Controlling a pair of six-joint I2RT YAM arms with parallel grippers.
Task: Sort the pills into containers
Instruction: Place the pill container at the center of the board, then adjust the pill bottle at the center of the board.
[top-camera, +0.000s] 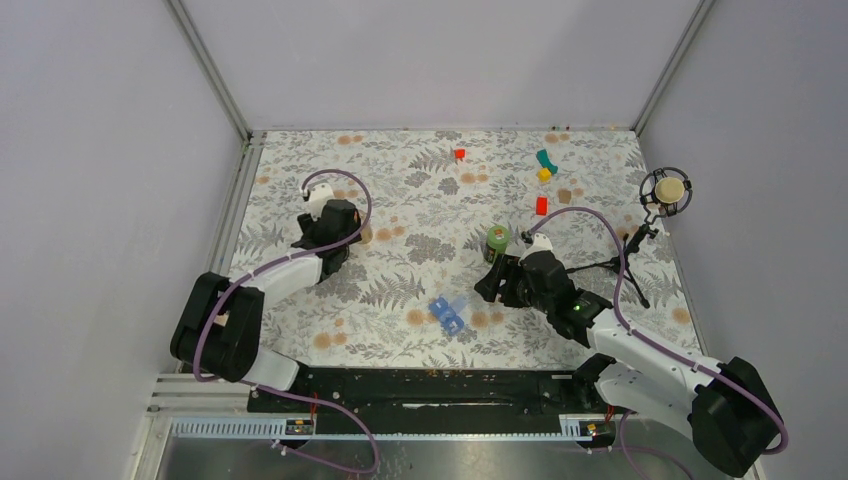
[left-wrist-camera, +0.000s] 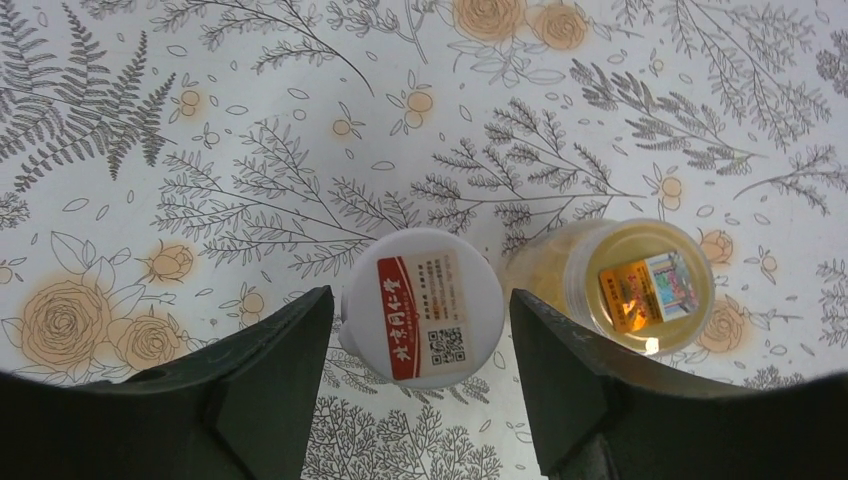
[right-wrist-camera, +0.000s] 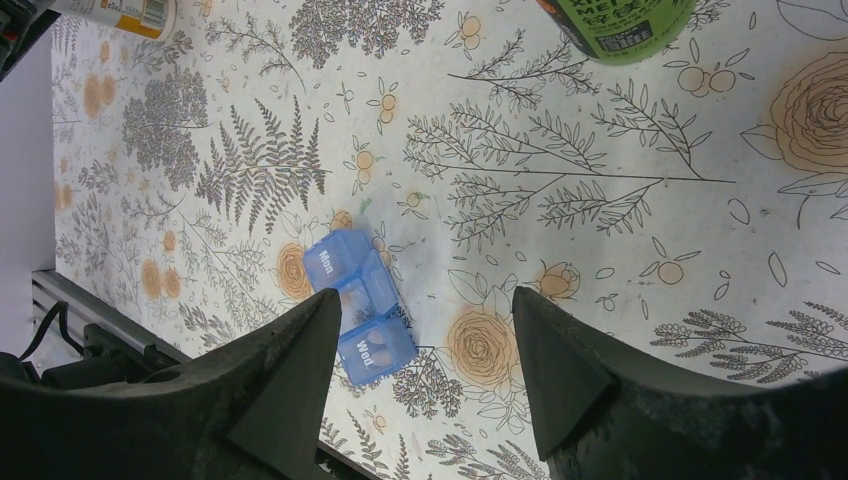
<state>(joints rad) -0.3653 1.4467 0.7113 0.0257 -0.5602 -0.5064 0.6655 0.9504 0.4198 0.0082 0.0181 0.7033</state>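
A floral-patterned bench enclosed by pale walls is seen from above, with two arms reaching in from the near edge. The left gripper is held open astride a white-lidded bottle standing upright; thin slivers of bench are seen at each side of the lid, and contact lower down cannot be judged. An amber bottle stands just beside it, partly covered by one finger. The white-lidded bottle is hidden under the left arm in the overhead view, but the amber one partly shows. The right gripper is open with nothing between its fingers. The blue translucent pill box lies flat near the bench's near edge, between the two arms and closer to the right one; lids marked "Mon." and "Wed" can be read, one corner is overlapped by a finger, and pale shapes inside are too small to identify. Patterned bench shows on every side of the box. A green bottle is cut off by the frame's top edge. Two red blocks lie well apart towards the back, and a microphone on a tripod stands near the right wall, close to the right arm.
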